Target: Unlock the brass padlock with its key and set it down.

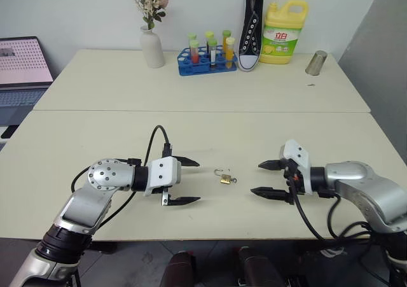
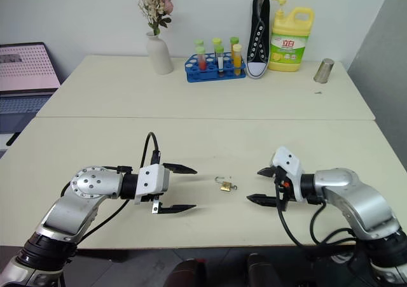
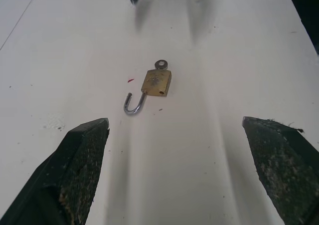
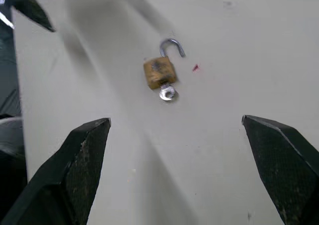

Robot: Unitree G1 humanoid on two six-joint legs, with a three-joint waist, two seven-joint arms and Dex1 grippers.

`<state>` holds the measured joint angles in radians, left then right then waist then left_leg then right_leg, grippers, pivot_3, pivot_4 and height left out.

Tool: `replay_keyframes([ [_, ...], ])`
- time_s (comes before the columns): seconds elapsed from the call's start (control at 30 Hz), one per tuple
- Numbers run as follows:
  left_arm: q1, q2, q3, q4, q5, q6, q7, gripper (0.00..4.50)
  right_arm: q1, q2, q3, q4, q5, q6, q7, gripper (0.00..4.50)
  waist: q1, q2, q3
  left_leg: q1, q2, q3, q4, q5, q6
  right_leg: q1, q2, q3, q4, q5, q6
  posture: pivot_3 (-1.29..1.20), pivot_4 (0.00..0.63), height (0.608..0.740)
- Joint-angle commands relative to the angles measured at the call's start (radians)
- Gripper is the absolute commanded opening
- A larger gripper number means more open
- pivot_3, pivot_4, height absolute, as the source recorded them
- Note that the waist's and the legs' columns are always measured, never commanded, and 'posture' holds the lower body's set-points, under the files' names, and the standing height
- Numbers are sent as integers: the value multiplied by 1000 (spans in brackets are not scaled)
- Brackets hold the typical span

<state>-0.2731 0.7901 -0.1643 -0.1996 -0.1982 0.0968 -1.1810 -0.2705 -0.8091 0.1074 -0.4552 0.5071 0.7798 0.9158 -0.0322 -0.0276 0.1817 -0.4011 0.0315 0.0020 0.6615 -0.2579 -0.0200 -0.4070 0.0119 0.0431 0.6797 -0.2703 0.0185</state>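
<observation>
The brass padlock [image 1: 224, 179] lies flat on the cream table [image 1: 203, 137], between my two grippers and touched by neither. Its silver shackle [image 3: 134, 104] is swung open, hooked free of the body. The key [image 3: 160, 64] sticks out of the end of the lock body [image 4: 160, 73] opposite the shackle, only its round head showing. My left gripper [image 1: 184, 181] hovers to the left of the lock, open and empty. To the lock's right, my right gripper [image 1: 269, 178] is also open and empty, its fingers pointing at the lock.
At the back of the table stand a white vase of flowers [image 1: 151, 45], a blue rack of tubes [image 1: 207, 60], a black sneaker [image 1: 252, 29], a yellow detergent bottle [image 1: 283, 32] and a metal cup [image 1: 316, 63]. A laptop [image 1: 22, 70] sits at far left.
</observation>
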Motion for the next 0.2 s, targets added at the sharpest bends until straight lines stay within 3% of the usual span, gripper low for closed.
replay_keyframes([
  [0.03,-9,47,19,-12,-28,16,-56,4500,50,-35,-61,-94,-4,-45,-2,4445,0,0,0,0,0,0,0,0,0,0,1,0,0,0,0,0,150,740],
  [0.2,-31,45,32,7,-73,37,-93,4500,62,-21,-63,-134,5,-32,-41,4445,1,0,0,1,0,1,1,0,0,0,1,0,1,0,0,0,150,740],
])
